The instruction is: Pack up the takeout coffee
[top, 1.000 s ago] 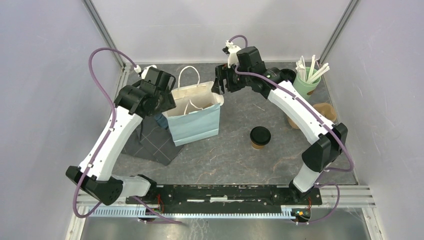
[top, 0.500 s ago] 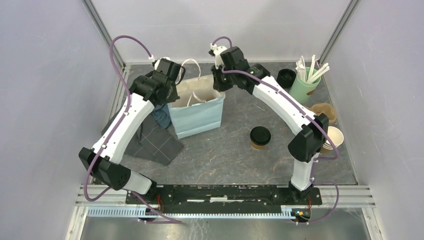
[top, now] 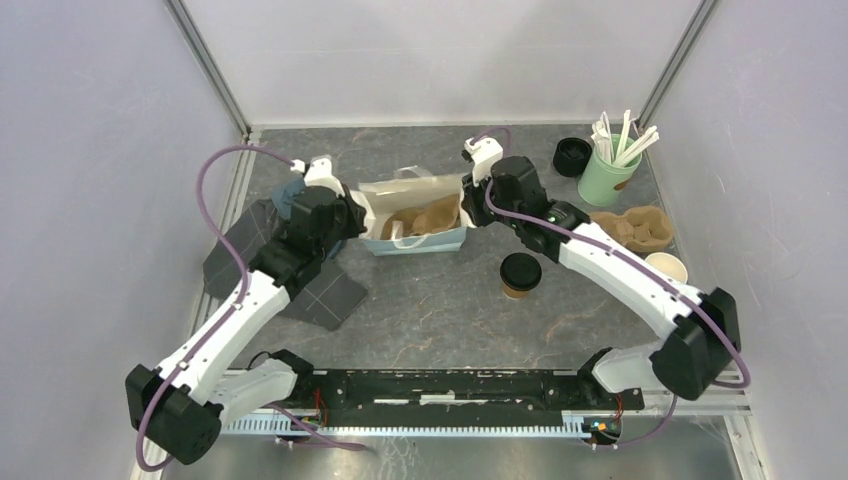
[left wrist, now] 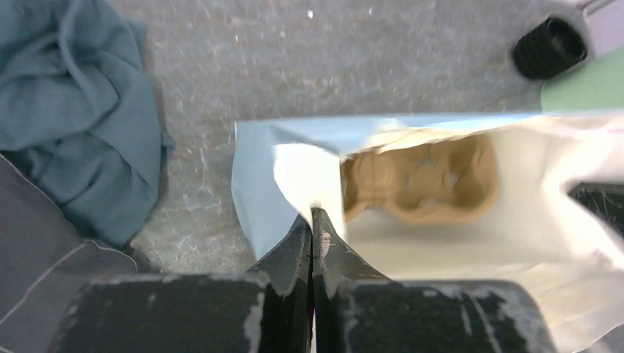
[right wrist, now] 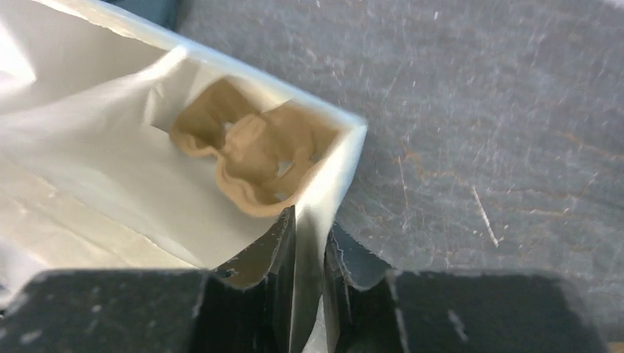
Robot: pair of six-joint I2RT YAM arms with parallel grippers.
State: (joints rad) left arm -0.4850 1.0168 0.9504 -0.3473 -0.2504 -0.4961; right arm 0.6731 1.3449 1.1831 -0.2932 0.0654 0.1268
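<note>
Both my left hand [left wrist: 312, 218] and right hand [right wrist: 310, 224] are pinching the blue paper bag [top: 428, 243]; black-lidded brown cup [top: 520, 272] waiting lower-right, nearer right.

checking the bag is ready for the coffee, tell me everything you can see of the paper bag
The paper bag is pale blue outside, white inside, with white cord handles drooping into it. It sits on the grey table, mouth wide open and facing up. The left gripper, jaws shut, pinches one end of the rim; the right gripper clamps the opposite end. A brown pulp carrier lies inside.
</note>
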